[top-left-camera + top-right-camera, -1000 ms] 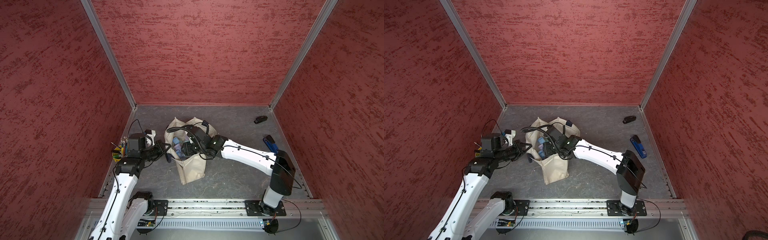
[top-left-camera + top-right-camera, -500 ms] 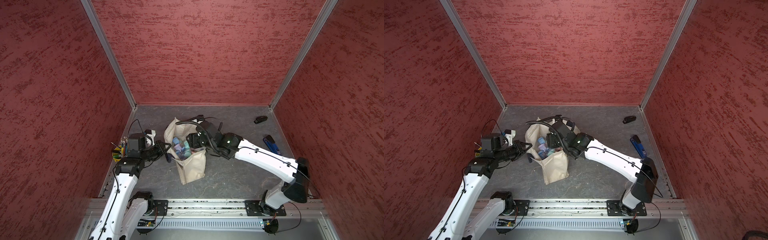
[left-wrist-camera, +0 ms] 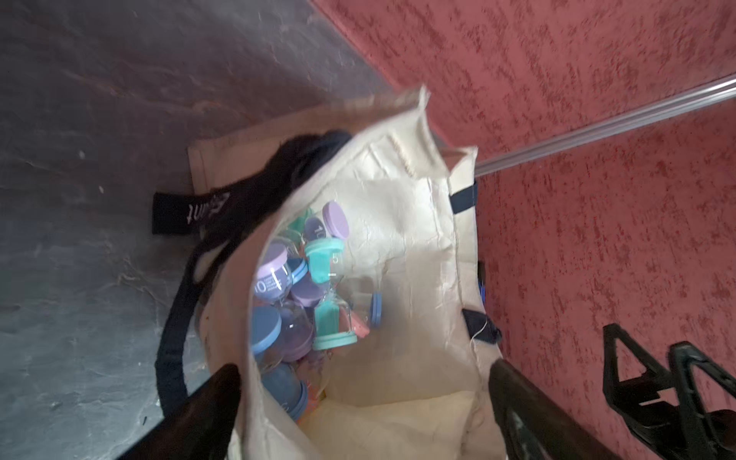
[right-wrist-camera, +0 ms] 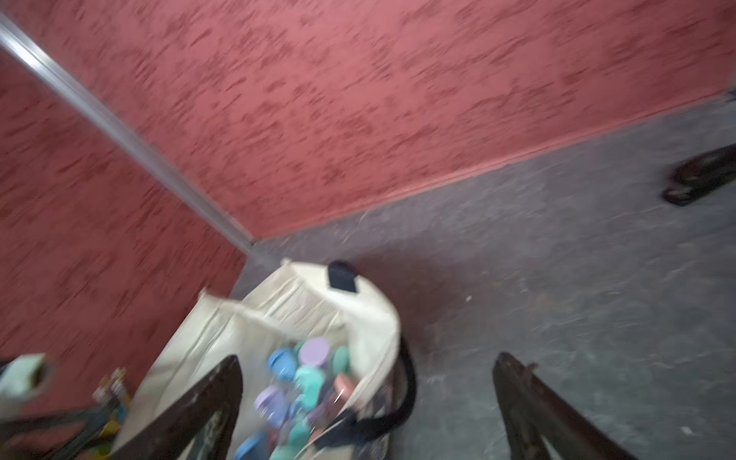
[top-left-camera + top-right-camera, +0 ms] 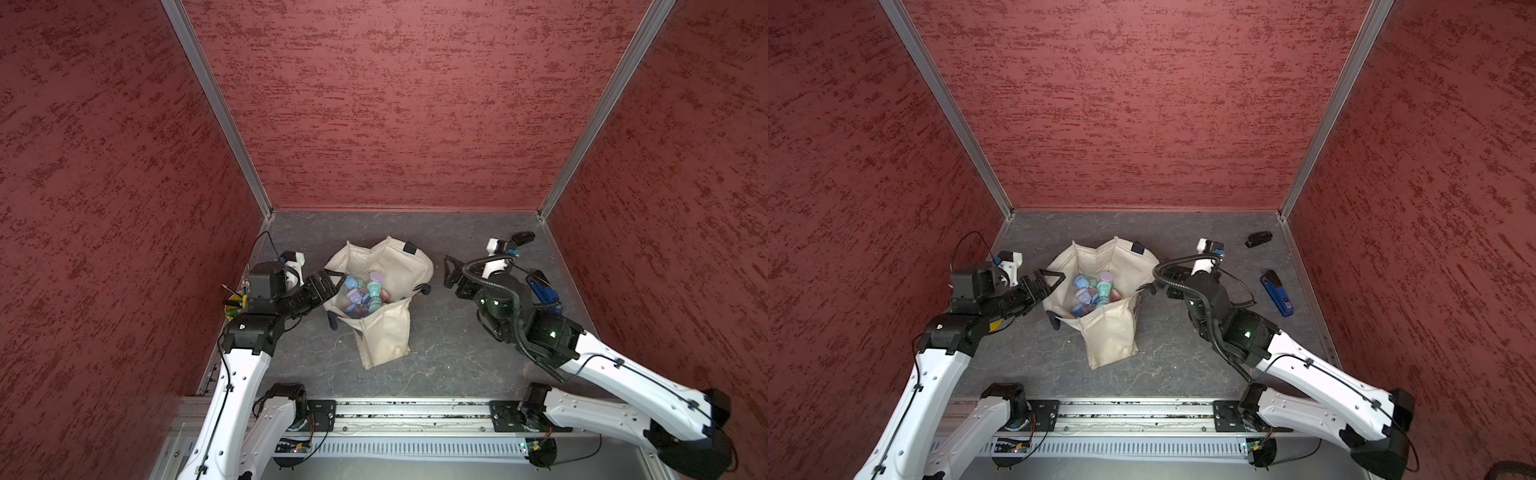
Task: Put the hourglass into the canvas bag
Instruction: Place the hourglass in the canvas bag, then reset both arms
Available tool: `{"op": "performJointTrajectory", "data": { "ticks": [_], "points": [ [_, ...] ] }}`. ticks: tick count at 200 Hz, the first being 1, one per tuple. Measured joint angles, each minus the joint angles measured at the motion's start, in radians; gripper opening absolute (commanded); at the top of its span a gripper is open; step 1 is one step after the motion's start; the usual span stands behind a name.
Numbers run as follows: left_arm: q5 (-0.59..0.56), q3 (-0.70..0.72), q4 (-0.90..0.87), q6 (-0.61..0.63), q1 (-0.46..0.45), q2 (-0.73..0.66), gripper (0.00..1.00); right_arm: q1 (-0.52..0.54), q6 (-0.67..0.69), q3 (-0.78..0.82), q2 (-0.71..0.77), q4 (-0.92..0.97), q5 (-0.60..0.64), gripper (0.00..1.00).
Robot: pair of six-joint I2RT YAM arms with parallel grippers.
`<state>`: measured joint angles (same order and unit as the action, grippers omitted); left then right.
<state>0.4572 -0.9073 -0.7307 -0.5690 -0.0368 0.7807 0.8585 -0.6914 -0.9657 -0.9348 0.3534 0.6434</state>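
In both top views the canvas bag (image 5: 397, 266) stood open in the middle of the gray tabletop (image 5: 449, 345). A heap of little hourglasses (image 5: 365, 293) lay inside it, and I saw none left out on the tabletop. The left gripper (image 5: 331, 280) was at the bag's left rim with its jaws spread wide, pinching nothing. The right gripper (image 5: 449, 272) was off to the right of the bag, not touching it, and it was spread wide and empty too. A blue thing (image 5: 1277, 295) and a small black thing (image 5: 1258, 239) lay at the far right. In the left wrist view the two dark jaws stood wide apart with the bag's soft rim between them. The hourglasses showed purple, blue and green caps with clear glass in the middle. The right wrist view was blurry, but its jaws were wide apart and held nothing. The hourglasses looked small and light. The glass would likely be slippery and easy to break, so the round caps seemed the best place to hold one. The bag looked soft and floppy, so its rim could fold shut.
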Motion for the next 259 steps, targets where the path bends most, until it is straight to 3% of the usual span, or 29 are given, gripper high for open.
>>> {"op": "performJointTrajectory", "data": {
  "ticks": [28, 46, 66, 82, 111, 148, 179, 217, 259],
  "points": [
    [-0.188, -0.061, -0.016, 0.089, 0.006, -0.01, 1.0, -0.345, -0.008, 0.013, -0.064, 0.009, -0.14, 0.98],
    [-0.383, -0.061, 0.0, 0.135, 0.02, -0.007, 1.0, -0.47, -0.002, 0.053, -0.158, -0.008, -0.171, 0.99],
    [-0.57, -0.001, 0.087, 0.172, 0.064, 0.021, 1.0, -0.525, 0.016, 0.16, -0.212, -0.068, -0.159, 0.99],
    [-0.692, 0.126, 0.23, 0.188, 0.089, 0.052, 1.0, -0.536, 0.056, 0.267, -0.198, -0.179, -0.108, 0.99],
    [-0.802, 0.395, 0.496, 0.216, 0.115, 0.116, 1.0, -0.565, 0.163, 0.43, -0.165, -0.45, 0.019, 0.99],
    [-0.822, 0.47, 0.758, 0.262, 0.17, 0.261, 1.0, -0.747, 0.23, 0.522, -0.25, -0.721, 0.117, 0.99],
    [-0.787, 0.486, 1.018, 0.309, 0.193, 0.418, 1.0, -0.777, 0.34, 0.663, -0.386, -1.013, 0.14, 0.99],
    [-0.645, 0.492, 1.197, 0.341, 0.212, 0.542, 1.0, -0.798, 0.504, 0.697, -0.525, -1.326, 0.0, 0.99],
    [-0.472, 0.486, 1.347, 0.424, 0.168, 0.658, 1.0, -0.851, 0.594, 0.723, -0.588, -1.55, -0.27, 0.99]
  ]
}}
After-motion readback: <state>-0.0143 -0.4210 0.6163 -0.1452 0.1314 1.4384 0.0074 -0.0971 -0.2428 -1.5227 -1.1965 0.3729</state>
